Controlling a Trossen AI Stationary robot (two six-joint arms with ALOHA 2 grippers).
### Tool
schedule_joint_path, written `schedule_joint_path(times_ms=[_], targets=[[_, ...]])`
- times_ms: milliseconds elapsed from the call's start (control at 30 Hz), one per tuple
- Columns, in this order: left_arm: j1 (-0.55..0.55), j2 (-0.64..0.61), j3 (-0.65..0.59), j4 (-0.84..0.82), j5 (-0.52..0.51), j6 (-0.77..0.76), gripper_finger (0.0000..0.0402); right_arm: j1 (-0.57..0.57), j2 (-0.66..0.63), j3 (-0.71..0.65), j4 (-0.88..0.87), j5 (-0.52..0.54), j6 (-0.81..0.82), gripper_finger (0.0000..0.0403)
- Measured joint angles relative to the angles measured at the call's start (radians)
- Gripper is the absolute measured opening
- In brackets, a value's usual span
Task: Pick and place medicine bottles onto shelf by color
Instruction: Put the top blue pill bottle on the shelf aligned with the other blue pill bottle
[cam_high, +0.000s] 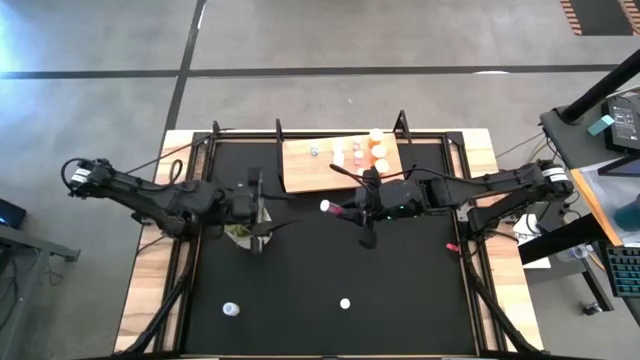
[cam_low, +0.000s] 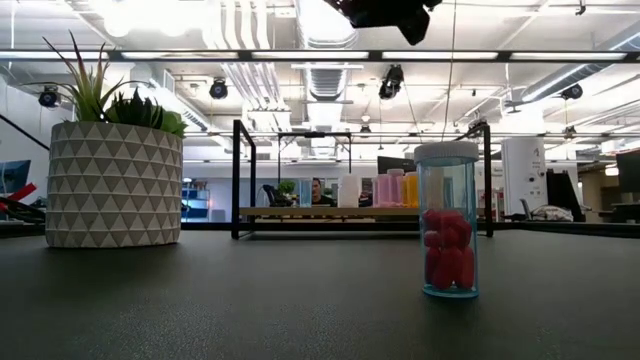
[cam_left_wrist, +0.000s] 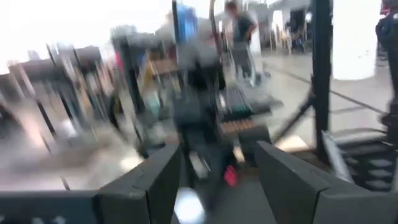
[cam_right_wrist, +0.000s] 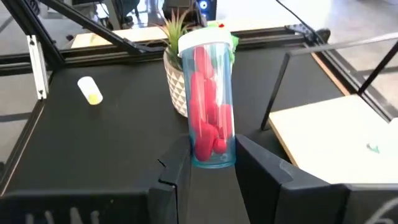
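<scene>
Now | right claw (cam_right_wrist: 211, 163) clamped on red-filled bottle (cam_right_wrist: 208, 106) | left claw (cam_left_wrist: 217, 177) apart, empty

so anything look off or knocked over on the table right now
No bottle lies on its side on the black table. The right gripper holds a red-filled bottle; two others stand upright near the front edge.

high: overhead, straight down | low: tabletop level | both share shelf (cam_high: 340, 165), potted plant (cam_low: 113, 170)
</scene>
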Motion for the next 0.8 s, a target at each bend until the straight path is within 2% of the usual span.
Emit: schedule_joint_path(times_ms=[100,267,633,800], targets=[[0.000,0.004,0.000,0.130,0.000,0.138,0.0190,0.000,0.001,0.000,0.010,0.000,-0.016,0.0100],[0.000,0.019,0.000,0.271,-0.006,0.116,0.0190,0.000,0.001,0.000,0.012,0.000,-0.027,0.0100],[0.001,0.047,0.008,0.261,-0.053,0.112,0.0190,0.000,0.000,0.026,0.019,0.000,-0.112,0.0100],[0.001,0.046,0.006,0.246,-0.096,0.094,0.0190,-0.013,0.000,0.075,-0.043,0.000,-0.188,0.0100]])
